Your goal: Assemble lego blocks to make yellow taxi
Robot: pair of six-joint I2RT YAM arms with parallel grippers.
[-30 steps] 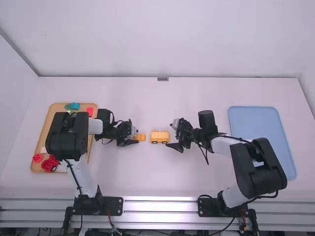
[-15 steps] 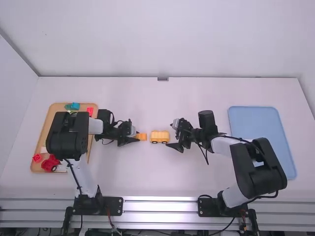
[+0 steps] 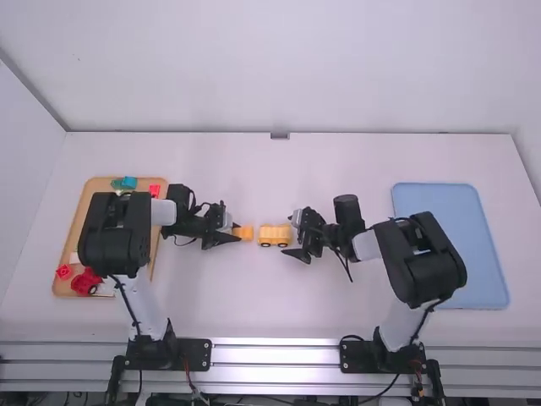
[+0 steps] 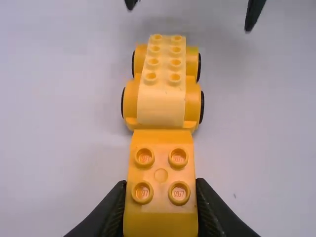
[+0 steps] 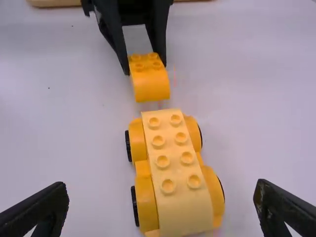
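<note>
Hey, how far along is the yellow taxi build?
Looks done: the wheeled base carries a long, paler studded block. In hand: the left gripper holds a deeper yellow four-stud block, apart from the car. Left: probably pressing that block on top. The right gripper stands open around the car's end, perhaps to steady it.

Robotics lab station: white bench (image 3: 211,304); left arm (image 3: 116,233) and right arm (image 3: 421,258), bases mounted at slotted metal rails (image 3: 275,355); trailing cables (image 3: 390,386); plain white wall (image 3: 279,76).
</note>
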